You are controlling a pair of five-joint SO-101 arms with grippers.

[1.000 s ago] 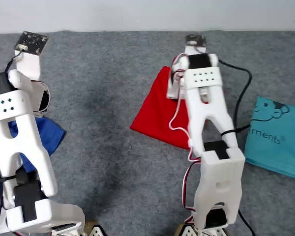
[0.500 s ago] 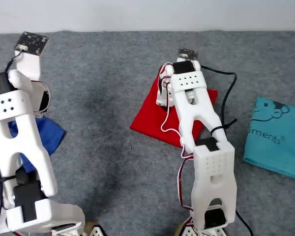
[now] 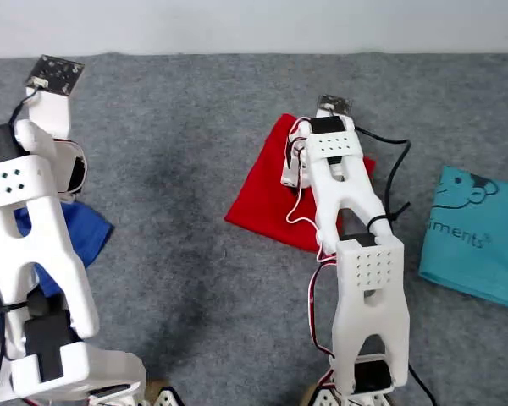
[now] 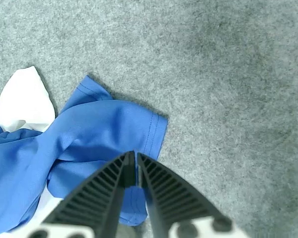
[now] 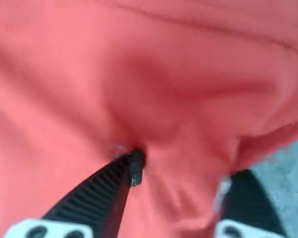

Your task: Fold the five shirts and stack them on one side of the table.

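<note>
The right gripper (image 5: 186, 176) stood with its jaws spread, both tips down on the red shirt (image 5: 139, 74). A ridge of cloth seemed to bulge between them, though the close view left that uncertain. The red shirt lay near the middle of the table (image 3: 169, 127), toward its far edge. A teal shirt (image 3: 474, 237) lay flat at the right edge. The left gripper (image 4: 136, 161), pressed together, hung over a crumpled blue shirt (image 4: 89, 129) at the left edge, with white cloth (image 4: 25, 96) touching it.
</note>
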